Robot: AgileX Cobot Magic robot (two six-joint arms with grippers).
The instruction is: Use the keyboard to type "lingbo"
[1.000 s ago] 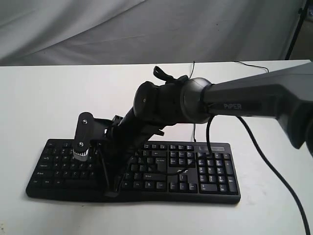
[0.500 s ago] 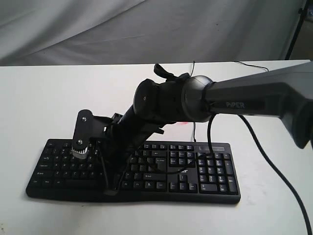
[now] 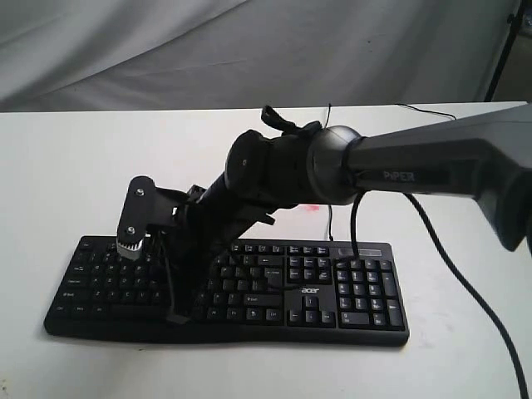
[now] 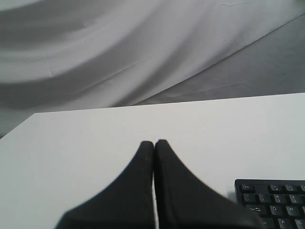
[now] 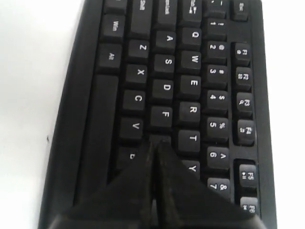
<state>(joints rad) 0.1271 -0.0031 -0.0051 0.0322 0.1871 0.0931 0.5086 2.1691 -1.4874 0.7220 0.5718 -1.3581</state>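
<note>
Exterior view: the keyboard (image 3: 366, 295) lay flat near the front edge of the white table (image 3: 83, 183), its long side facing the camera and its acer logo (image 3: 309, 290) readable. The right arm reached across it from the right. The right gripper (image 3: 177, 316) pointed steeply down over the letter block, left of the middle. Its tips were at or just above the keys; whether they touched could not be told from here.

Left wrist view: the left gripper (image 4: 153, 143) had its 2 fingers pressed together with nothing between them. It was held over bare table, with only a corner of the keyboard (image 4: 271, 202) showing beside it.

Right wrist view: the right gripper (image 5: 155, 143) was likewise closed tight and empty, its 2 fingers forming 1 blunt point. That point sat over the mostly hidden key just past the F key (image 5: 161, 117) in the home row, most likely G. Whether it was pressing could not be told.

Judged from these views, the keyboard is stiff, light plastic that may skid on the smooth tabletop under a slanted push. It needs no grasping. Each keycap should be met at its centre and pushed straight down, lightly, since neighbouring keys sit close.
</note>
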